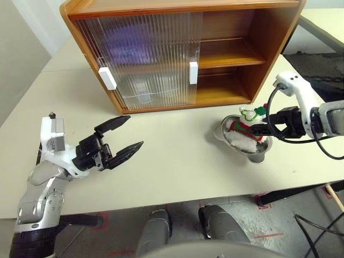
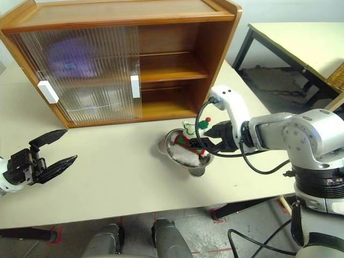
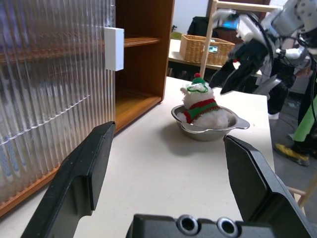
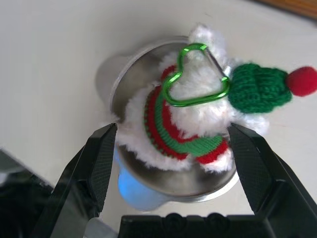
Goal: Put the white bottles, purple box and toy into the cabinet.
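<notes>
We find the toy (image 4: 190,126) lying in a shiny steel bowl (image 1: 263,155) on the table (image 1: 177,161), just in front of the open right half of the cabinet (image 1: 236,54). We hold the right gripper (image 4: 181,148) angled down over the bowl, its 2 black fingers spread wide and straddling the plush body, a position we judge to be set up for closing on the toy across its sweater. No contact is visible yet.

We keep the left gripper (image 1: 115,141) low over the table, well apart from the bowl and facing it with jaws fully spread and empty; we judge it is parked clear of the working arm.

The 2 ribbed sliding doors are stacked on the left, leaving both right-hand shelves accessible. A blurred purple shape (image 1: 126,37) behind the upper part of the doors is probably the purple box; we cannot confirm the white bottles.

The toy is fluffy white, wears a red-and-green striped sweater, a green knitted hat with a red pompom, and a green heart-shaped carabiner clip (image 4: 195,74). We expect it to compress easily.
</notes>
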Controlling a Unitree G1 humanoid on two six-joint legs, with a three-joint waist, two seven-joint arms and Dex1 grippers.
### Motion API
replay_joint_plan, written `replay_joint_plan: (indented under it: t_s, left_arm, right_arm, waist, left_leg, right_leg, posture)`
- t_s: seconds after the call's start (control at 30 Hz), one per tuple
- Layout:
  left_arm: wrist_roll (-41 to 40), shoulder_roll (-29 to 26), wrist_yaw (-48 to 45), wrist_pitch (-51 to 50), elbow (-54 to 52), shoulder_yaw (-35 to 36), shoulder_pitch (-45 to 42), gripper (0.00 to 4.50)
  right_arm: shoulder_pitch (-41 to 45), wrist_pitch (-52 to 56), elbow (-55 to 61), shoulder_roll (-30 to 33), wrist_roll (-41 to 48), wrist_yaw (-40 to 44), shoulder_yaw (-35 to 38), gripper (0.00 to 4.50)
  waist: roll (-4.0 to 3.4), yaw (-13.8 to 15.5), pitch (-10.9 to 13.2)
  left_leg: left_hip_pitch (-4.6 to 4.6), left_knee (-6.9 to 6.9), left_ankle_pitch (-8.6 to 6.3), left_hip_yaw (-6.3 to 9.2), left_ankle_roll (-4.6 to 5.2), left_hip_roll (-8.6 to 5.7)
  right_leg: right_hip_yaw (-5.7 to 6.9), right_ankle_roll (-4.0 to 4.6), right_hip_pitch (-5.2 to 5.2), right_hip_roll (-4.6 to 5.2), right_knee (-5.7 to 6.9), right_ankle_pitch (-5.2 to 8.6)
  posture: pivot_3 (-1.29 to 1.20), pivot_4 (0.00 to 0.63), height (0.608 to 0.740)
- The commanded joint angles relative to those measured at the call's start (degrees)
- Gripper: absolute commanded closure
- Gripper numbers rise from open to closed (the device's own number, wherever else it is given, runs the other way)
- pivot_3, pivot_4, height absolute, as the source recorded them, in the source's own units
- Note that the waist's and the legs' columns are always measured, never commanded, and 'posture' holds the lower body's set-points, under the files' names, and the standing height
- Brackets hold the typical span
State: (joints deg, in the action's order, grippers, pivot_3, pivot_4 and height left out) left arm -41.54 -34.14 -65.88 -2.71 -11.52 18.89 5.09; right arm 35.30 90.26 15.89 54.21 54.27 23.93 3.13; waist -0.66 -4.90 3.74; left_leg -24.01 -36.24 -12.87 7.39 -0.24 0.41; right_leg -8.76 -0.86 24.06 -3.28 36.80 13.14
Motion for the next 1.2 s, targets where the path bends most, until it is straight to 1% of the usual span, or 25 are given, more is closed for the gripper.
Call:
replay_joint_plan:
  t_s: [0.03, 0.1, 0.23, 0.4, 0.47, 0.63, 0.77, 0.9, 1.03, 1.13, 1.2]
  left_arm:
    - [1.1, 0.3, -0.9, 0.9, 1.5, -0.7, -0.4, 0.0]
    - [1.2, 0.2, -1.2, 1.1, 2.0, -0.6, -0.7, 0.0]
    - [1.5, 0.2, -1.9, 1.4, 3.2, -0.7, -1.5, 0.0]
    - [1.8, 0.1, -2.5, 1.7, 4.2, -0.5, -2.2, 0.0]
    - [1.9, 0.2, -2.6, 1.9, 4.4, -0.5, -2.3, 0.0]
    - [2.0, 0.2, -2.7, 2.2, 4.7, -0.3, -2.3, 0.0]
    - [1.9, 0.2, -2.6, 2.6, 4.7, 0.1, -1.9, 0.0]
    - [1.9, 0.4, -2.5, 3.0, 4.8, 0.0, -1.6, 0.0]
    - [1.9, 0.6, -2.4, 3.2, 4.9, -0.1, -1.6, 0.0]
    - [1.9, 0.6, -2.6, 3.3, 4.9, -0.2, -1.6, 0.0]
    - [1.9, 0.5, -2.7, 3.3, 5.0, -0.2, -1.5, 0.0]
  right_arm:
    - [-1.1, 2.2, -0.8, -0.6, 9.9, -11.0, 2.2, 0.03]
    - [-1.4, 2.2, -1.4, -1.5, 14.7, -16.9, 2.8, 0.03]
    - [-1.7, 2.2, -2.8, -4.9, 21.4, -27.6, 4.4, 0.03]
    - [-1.4, 2.2, -4.0, -9.8, 29.2, -38.7, 5.6, 0.03]
    - [-1.8, 0.6, -4.4, -10.2, 32.8, -42.8, 4.7, 0.03]
    - [-2.5, -6.1, -5.2, -8.9, 42.6, -52.4, 0.0, 0.03]
    - [-2.2, -11.0, -4.9, -7.5, 47.8, -57.4, -4.8, 0.03]
    - [-1.8, -15.3, -4.7, -7.4, 49.9, -61.2, -7.8, 0.03]
    - [-1.8, -17.0, -3.6, -6.5, 50.7, -62.4, -10.3, 0.03]
    - [-1.9, -18.3, -3.1, -6.1, 50.1, -62.4, -11.2, 0.63]
    - [-2.1, -19.0, -2.9, -6.1, 50.1, -62.3, -11.6, 1.32]
  waist:
    - [0.01, 0.1, 0.0]
    - [0.01, 0.0, 0.0]
    - [0.02, -0.1, 0.0]
    - [0.03, -0.6, 0.0]
    - [0.02, -0.7, 0.0]
    - [0.03, -0.9, 0.0]
    - [0.03, -0.9, 0.0]
    - [0.04, -1.1, 0.0]
    - [0.06, -1.1, 0.0]
    - [0.07, -1.2, -0.1]
    - [0.09, -1.3, -0.1]
  left_leg:
    - [0.0, 0.0, 0.0, 0.0, 0.01, -0.01]
    - [0.0, 0.0, 0.0, 0.0, 0.01, -0.01]
    - [0.04, -0.03, 0.01, 0.0, 0.03, -0.01]
    - [0.05, -0.05, 0.02, 0.0, 0.04, -0.01]
    - [0.05, -0.05, 0.02, 0.0, 0.05, -0.01]
    - [0.04, -0.03, 0.01, 0.01, 0.05, 0.0]
    - [0.05, 0.0, 0.01, 0.01, 0.06, 0.0]
    - [0.04, 0.02, 0.01, 0.01, 0.06, 0.01]
    - [0.04, 0.02, 0.01, 0.01, 0.06, 0.02]
    - [0.04, 0.02, 0.01, 0.01, 0.06, 0.02]
    - [0.04, 0.03, 0.0, 0.01, 0.07, 0.02]
  right_leg:
    - [-0.03, -0.03, 0.0, 0.0, 0.03, 0.03]
    - [-0.04, -0.01, 0.0, 0.0, 0.04, 0.06]
    - [-0.04, 0.04, -0.01, 0.0, 0.08, 0.09]
    - [-0.05, 0.02, 0.01, 0.0, 0.19, 0.08]
    - [-0.05, 0.01, 0.01, 0.0, 0.2, 0.07]
    - [-0.05, -0.05, 0.02, 0.0, 0.21, 0.06]
    - [-0.05, -0.05, 0.03, 0.0, 0.21, 0.06]
    - [-0.05, -0.04, 0.06, 0.0, 0.21, 0.07]
    - [-0.04, -0.05, 0.06, 0.0, 0.21, 0.06]
    - [-0.05, -0.05, 0.06, 0.0, 0.21, 0.06]
    - [-0.04, -0.05, 0.06, 0.0, 0.21, 0.06]
  posture:
    - [-0.17, 0.102, 0.74]
    - [-0.17, 0.101, 0.74]
    - [-0.18, 0.098, 0.74]
    - [-0.18, 0.096, 0.74]
    - [-0.17, 0.094, 0.74]
    - [-0.16, 0.09, 0.74]
    - [-0.16, 0.088, 0.74]
    - [-0.16, 0.086, 0.74]
    - [-0.16, 0.085, 0.74]
    - [-0.16, 0.083, 0.74]
    - [-0.16, 0.081, 0.74]
